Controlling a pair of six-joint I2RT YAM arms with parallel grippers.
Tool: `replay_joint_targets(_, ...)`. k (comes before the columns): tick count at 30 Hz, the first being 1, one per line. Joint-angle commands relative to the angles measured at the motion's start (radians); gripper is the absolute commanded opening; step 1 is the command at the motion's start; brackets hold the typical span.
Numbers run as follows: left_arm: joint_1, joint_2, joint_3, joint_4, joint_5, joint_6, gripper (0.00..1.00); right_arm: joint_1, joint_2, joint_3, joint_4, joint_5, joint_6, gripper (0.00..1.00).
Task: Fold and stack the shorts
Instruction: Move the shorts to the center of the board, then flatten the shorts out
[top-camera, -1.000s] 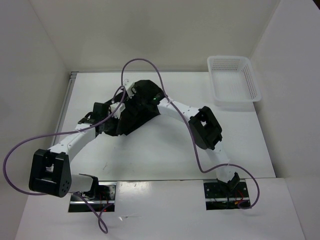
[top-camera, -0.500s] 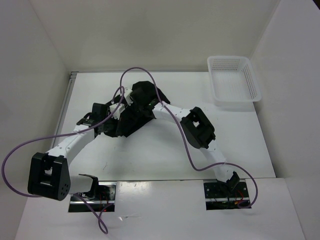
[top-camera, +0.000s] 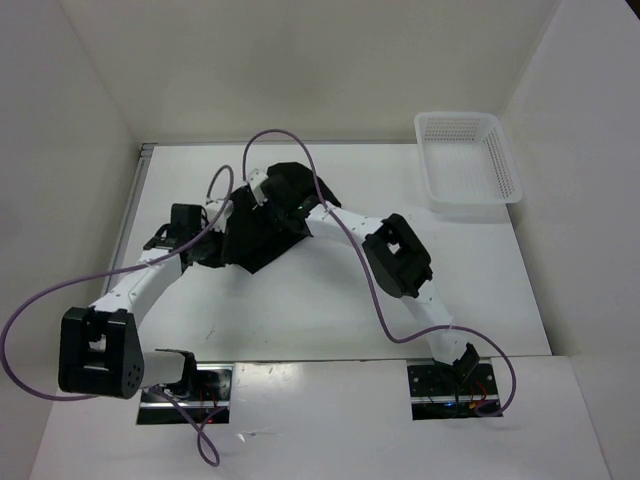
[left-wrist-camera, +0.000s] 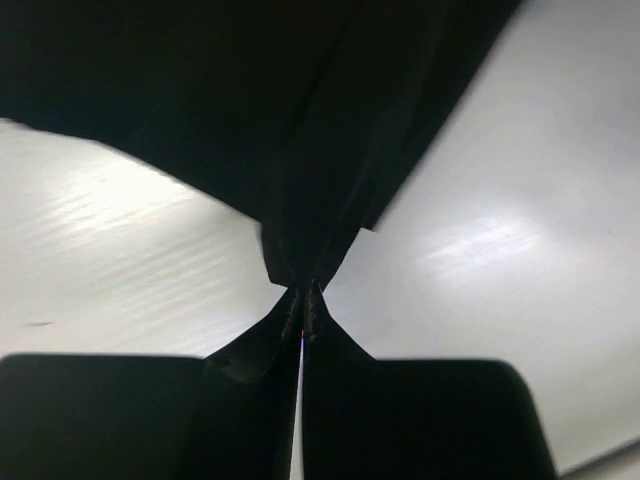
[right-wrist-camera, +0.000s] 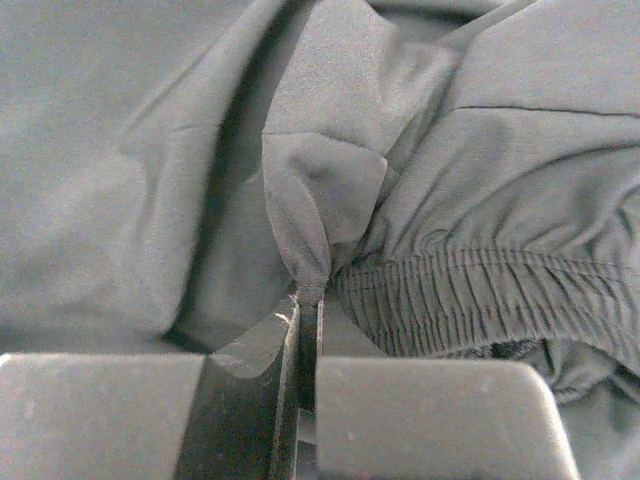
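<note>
The black shorts (top-camera: 258, 238) lie bunched on the white table (top-camera: 330, 300) left of centre, between my two arms. My left gripper (top-camera: 212, 244) is at their left edge. In the left wrist view the left gripper (left-wrist-camera: 305, 296) is shut on a thin pinch of the shorts (left-wrist-camera: 300, 120), which stretch away above the table. My right gripper (top-camera: 268, 204) is over their upper part. In the right wrist view the right gripper (right-wrist-camera: 308, 302) is shut on a small fold of the shorts (right-wrist-camera: 150, 170) beside the gathered elastic waistband (right-wrist-camera: 470, 295).
A white mesh basket (top-camera: 505, 165) stands at the back right corner of the table. Purple cables (top-camera: 290, 140) loop over both arms. White walls close in the table on the left, back and right.
My right gripper has shut on a fold of the shorts. The left arm has drawn its end of the shorts to the left and back, and the right arm has come down.
</note>
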Motion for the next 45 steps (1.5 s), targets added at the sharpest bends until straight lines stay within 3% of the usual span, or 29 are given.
replay_joint_targets(1, 0.088, -0.024, 0.063, 0.082, -0.082, 0.004, 0.0, -0.056, -0.153, 0.031, 0.068, 0.109, -0.041, 0.0)
replay_joint_targets(6, 0.224, -0.054, 0.174, 0.142, -0.175, 0.004, 0.0, -0.165, -0.33, 0.022, 0.048, 0.116, -0.135, 0.0)
replay_joint_targets(11, 0.29, -0.102, 0.245, 0.172, -0.22, 0.004, 0.0, -0.274, -0.539, -0.068, -0.024, 0.065, -0.303, 0.0)
replay_joint_targets(17, 0.367, -0.177, 0.349, 0.203, -0.23, 0.004, 0.0, -0.285, -0.779, -0.277, -0.001, 0.157, -0.463, 0.0)
replay_joint_targets(24, 0.388, -0.292, 0.473, 0.226, -0.249, 0.004, 0.0, -0.285, -1.029, -0.288, -0.058, 0.128, -0.532, 0.0)
replay_joint_targets(31, 0.453, -0.321, 0.697, 0.271, -0.23, 0.004, 0.0, -0.285, -1.134, -0.138, -0.098, 0.028, -0.597, 0.0)
replay_joint_targets(35, 0.493, -0.369, 0.785, 0.2, -0.203, 0.004, 0.0, -0.285, -1.16, -0.056, -0.174, -0.005, -0.569, 0.0)
replay_joint_targets(40, 0.516, -0.374, 0.843, 0.177, -0.215, 0.004, 0.0, -0.285, -1.203, -0.056, -0.236, -0.045, -0.519, 0.0)
replay_joint_targets(45, 0.536, -0.306, 0.861, 0.128, -0.096, 0.004, 0.0, -0.285, -1.203, -0.116, -0.204, -0.094, -0.47, 0.0)
